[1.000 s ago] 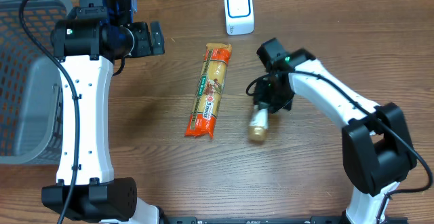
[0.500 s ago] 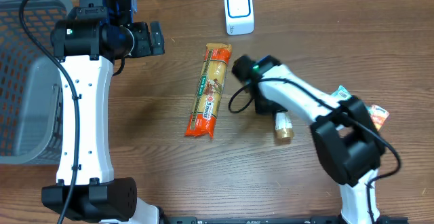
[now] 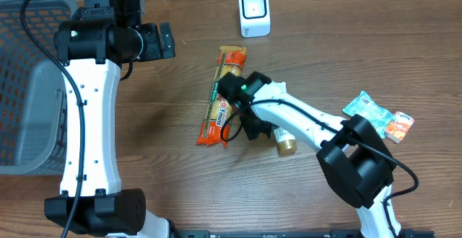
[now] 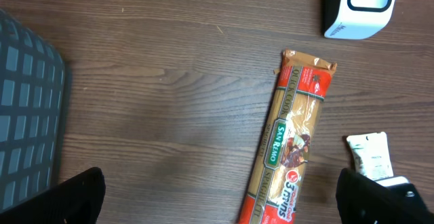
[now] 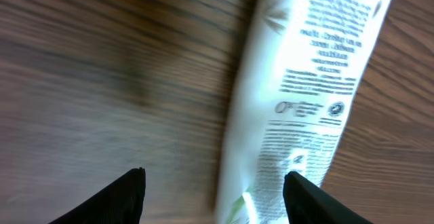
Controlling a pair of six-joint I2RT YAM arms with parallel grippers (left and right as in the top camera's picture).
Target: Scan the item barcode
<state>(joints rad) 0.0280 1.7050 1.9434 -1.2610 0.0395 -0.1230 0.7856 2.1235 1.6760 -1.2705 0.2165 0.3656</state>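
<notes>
R fingers [image 5: 127,194] parted, gripping nothing, L fingers [image 4: 73,198] wide & empty; white gold-capped plastic tube [image 3: 286,145] lies on tabletop [image 3: 166,166] beside orange spaghetti pack [image 3: 224,94], so I reckon a sloppy regrasp rolls its barcode under.

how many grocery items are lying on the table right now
4: spaghetti pack at centre, tube beside it by the right arm, teal sachet and orange sachet at far right. The arm may hide more.
</notes>
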